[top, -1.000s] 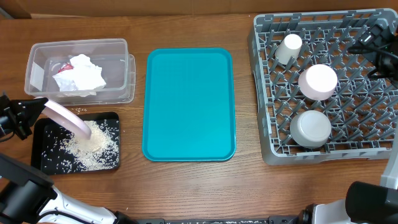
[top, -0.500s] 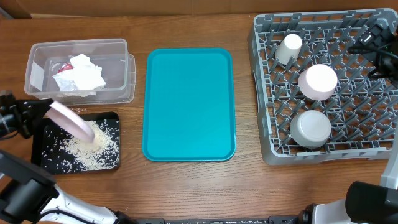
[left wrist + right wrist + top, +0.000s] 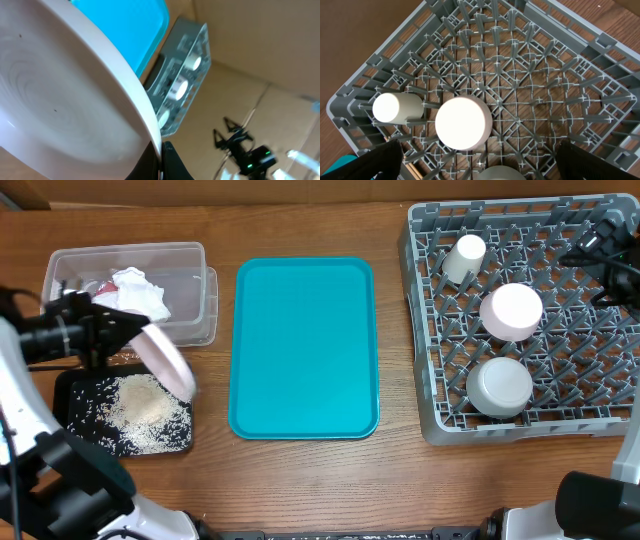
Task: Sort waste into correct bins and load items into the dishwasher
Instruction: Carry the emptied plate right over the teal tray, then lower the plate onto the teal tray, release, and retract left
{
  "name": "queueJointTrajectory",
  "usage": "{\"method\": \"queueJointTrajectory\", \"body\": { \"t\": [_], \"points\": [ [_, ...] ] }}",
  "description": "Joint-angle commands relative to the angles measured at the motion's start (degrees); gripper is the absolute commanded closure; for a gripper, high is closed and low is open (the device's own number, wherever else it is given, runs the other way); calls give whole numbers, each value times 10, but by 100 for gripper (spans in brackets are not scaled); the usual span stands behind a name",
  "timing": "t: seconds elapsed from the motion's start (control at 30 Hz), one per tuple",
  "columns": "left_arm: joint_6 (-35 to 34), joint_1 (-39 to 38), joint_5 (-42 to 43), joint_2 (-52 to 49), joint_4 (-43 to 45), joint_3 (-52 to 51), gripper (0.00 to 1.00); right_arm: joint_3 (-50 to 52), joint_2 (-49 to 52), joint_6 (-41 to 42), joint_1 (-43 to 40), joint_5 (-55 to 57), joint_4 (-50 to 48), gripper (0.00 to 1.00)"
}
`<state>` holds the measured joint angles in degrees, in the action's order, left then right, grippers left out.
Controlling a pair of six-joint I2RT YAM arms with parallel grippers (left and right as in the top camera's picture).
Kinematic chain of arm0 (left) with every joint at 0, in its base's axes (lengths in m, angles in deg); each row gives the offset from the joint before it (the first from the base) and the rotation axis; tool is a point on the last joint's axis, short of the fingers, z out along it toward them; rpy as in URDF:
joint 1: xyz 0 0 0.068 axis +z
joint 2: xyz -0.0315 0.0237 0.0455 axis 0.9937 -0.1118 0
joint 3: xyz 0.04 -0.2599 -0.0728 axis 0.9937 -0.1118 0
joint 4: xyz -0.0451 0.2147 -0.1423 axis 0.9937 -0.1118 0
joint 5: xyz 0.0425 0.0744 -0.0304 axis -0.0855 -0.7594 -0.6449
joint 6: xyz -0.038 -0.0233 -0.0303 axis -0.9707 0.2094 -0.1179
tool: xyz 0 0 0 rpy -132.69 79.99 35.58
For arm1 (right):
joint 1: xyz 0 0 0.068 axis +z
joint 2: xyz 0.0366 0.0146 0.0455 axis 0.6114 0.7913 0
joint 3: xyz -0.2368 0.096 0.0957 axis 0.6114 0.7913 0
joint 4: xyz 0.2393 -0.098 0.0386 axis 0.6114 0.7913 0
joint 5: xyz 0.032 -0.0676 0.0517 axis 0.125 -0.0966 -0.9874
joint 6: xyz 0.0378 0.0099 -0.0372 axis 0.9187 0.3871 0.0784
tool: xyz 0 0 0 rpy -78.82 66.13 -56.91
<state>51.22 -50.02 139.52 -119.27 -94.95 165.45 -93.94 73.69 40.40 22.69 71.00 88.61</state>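
My left gripper (image 3: 125,337) is shut on the rim of the large white plate (image 3: 168,361), held tilted on edge over the black tray (image 3: 75,435) with its heap of white rice (image 3: 145,408). In the left wrist view the plate (image 3: 65,100) fills the left half of the frame, its rim pinched between my fingers (image 3: 161,159). The clear tub (image 3: 128,293) holds crumpled white napkins (image 3: 135,292) and a red scrap. The grey dish rack (image 3: 530,320) holds the small white cup (image 3: 464,256), the pinkish-white bowl (image 3: 511,311) and the pale grey bowl (image 3: 499,385), all upside down. My right gripper (image 3: 475,162) is open above the rack (image 3: 530,75).
A large teal tray (image 3: 305,345) lies between the bins and the rack on the wooden table. A cardboard wall runs along the far edge. Loose rice grains are scattered across the black tray.
My left gripper has lifted the plate up and to the right, from low over the black tray's left part to above its upper right corner. The right arm has not moved.
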Motion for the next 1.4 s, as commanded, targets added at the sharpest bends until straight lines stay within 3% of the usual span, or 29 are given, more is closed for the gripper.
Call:
{"method": "queueJointTrajectory", "body": {
  "t": [0.0,0.2,0.27,0.5,0.7,0.9,1.13,1.2,1.27,1.33,1.37],
  "points": [
    [-26,-50,-16,32,-1,-4,96,-5,-2,3,-1,5,-3,0],
    [-77,-174,-78,38,52,-3,96,-5,-2,3,-1,5,-3,0],
    [-152,-238,-165,38,94,-3,96,-5,-2,3,-1,5,-3,0],
    [-286,-437,-437,27,225,-4,96,-5,-2,3,-1,5,-3,0],
    [-301,-577,-583,-15,306,-4,96,-5,-2,3,-1,5,-3,0],
    [-302,-654,-628,-93,342,-4,96,-5,-2,3,-1,5,-3,0],
    [-296,-673,-625,-156,322,-4,92,-5,-2,3,-1,6,-3,0],
    [-282,-673,-624,-156,319,-3,85,-5,-2,3,-1,5,-3,0],
    [-270,-671,-624,-153,318,-2,64,-5,-2,3,-1,5,-3,0],
    [-264,-669,-624,-149,318,1,17,-5,-2,3,-1,5,-3,0],
    [-255,-667,-624,-148,316,6,0,-5,-2,3,-1,5,-3,0]
  ]
}}
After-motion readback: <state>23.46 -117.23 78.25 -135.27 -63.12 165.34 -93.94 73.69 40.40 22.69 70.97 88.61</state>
